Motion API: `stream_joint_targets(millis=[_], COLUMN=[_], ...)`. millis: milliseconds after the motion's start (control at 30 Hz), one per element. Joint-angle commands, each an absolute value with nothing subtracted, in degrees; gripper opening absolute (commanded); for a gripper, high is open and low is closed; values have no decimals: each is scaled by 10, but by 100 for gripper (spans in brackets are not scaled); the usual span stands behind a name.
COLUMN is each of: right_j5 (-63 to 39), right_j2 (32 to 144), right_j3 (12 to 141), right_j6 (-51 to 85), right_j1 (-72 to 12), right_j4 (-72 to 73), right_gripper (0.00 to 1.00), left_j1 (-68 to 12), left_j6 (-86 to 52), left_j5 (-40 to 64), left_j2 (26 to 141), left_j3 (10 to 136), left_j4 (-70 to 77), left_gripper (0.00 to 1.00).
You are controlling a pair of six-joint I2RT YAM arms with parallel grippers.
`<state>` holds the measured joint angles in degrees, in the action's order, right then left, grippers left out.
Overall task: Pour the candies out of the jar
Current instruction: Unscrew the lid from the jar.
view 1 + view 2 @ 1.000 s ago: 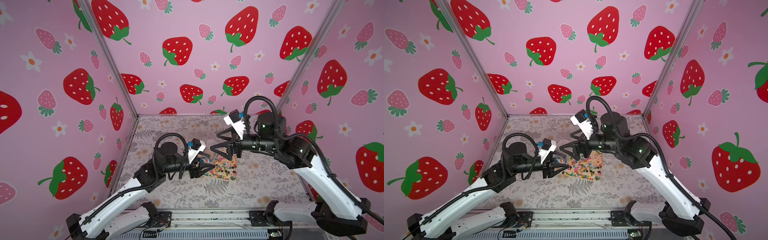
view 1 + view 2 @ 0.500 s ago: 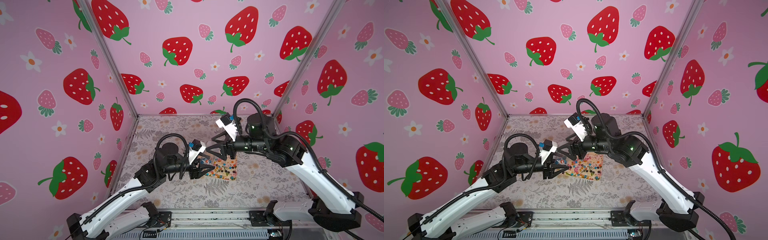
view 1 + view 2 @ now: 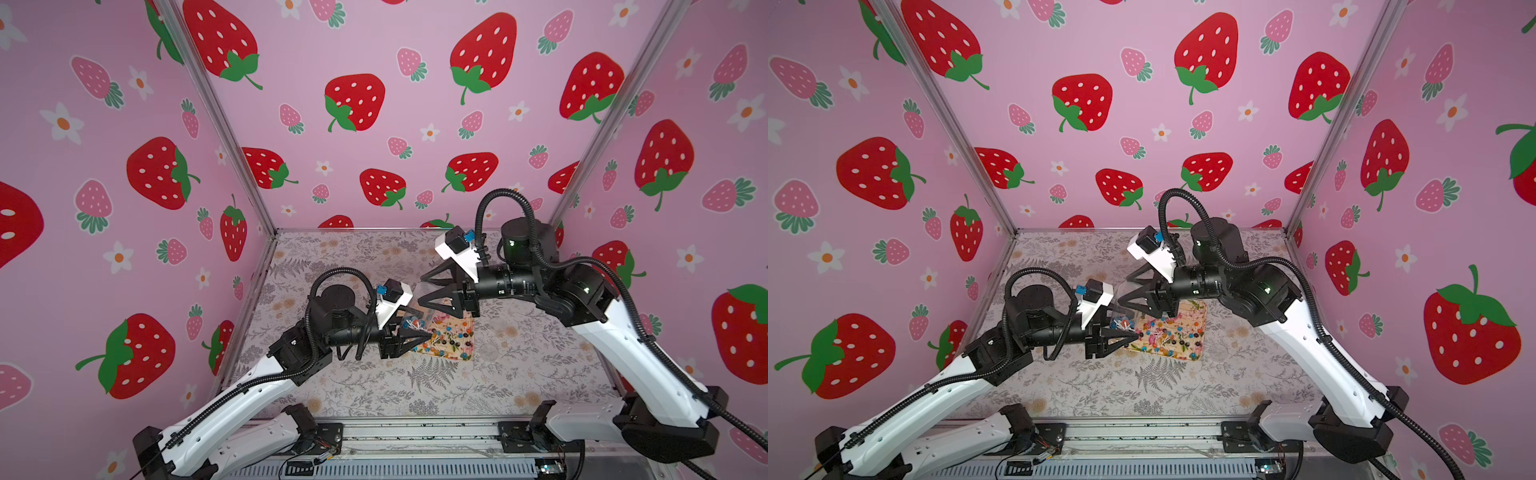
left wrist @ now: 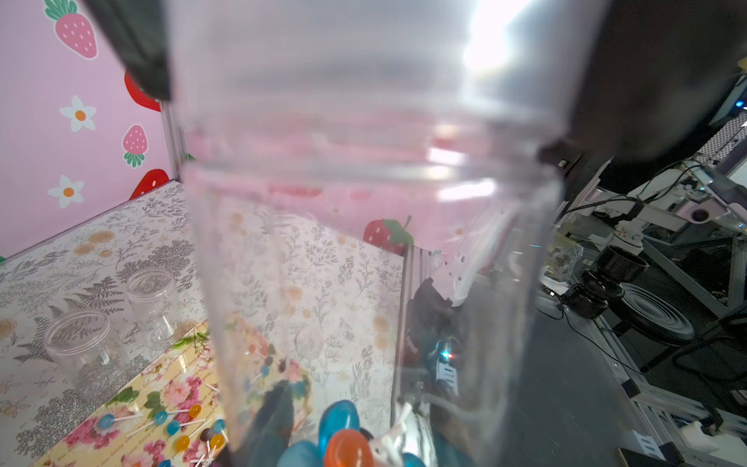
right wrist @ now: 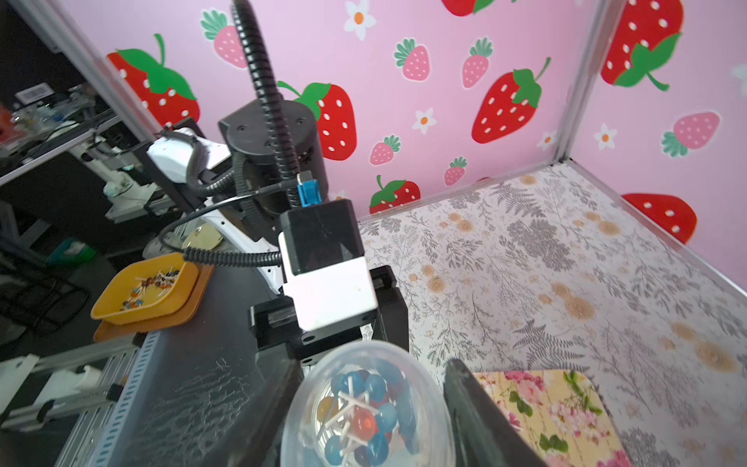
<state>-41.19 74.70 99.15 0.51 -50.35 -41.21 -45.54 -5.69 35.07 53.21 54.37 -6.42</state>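
Clamping the clear jar [image 4: 364,202], the left gripper [image 3: 417,324] leaves its wrist view blurred.
Whether the right gripper [image 3: 419,293], straddling it, presses cannot be told; candies [image 5: 355,420] inside look hazy.

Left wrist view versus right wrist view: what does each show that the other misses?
Only left wrist: two empty jars standing on the table, and loose candies lying on the tray. Only right wrist: a yellow dish of candies outside the cell. Both: the held jar with candies inside, and the floral tray.
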Motion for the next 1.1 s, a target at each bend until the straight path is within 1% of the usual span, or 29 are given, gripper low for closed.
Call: stream_joint_targets(millis=[0,200,367,633,867,1000,1067], right_j5=[-518,-550,-551,-550,-549,-550,-549], right_j2=[745,753,751,754,752,750,748], right_j3=[1026,1016,1000,997,988,989,990], right_j6=[-86,-78,-61,-44,-38,-36,-34], right_j1=[-490,-488,-488,-489,-490,-491,-491], right_j4=[-379,-360,-347,-345,-338,-337,-335], right_gripper=[54,54,55,59,63,68,72], left_j1=[-455,-455,-455,-455,-455,-455,-456], left_j6=[-59,-73,-78,-84,-76,-73,-72], left_j5=[379,373,364,348,349,348,347], left_j2=[536,527,529,536,550,550,550], left_j3=[561,551,552,544,553,553,554], left_j4=[-79,-56,-48,-15,-14,-13,-13], left_gripper=[52,52,52,52,52,52,52])
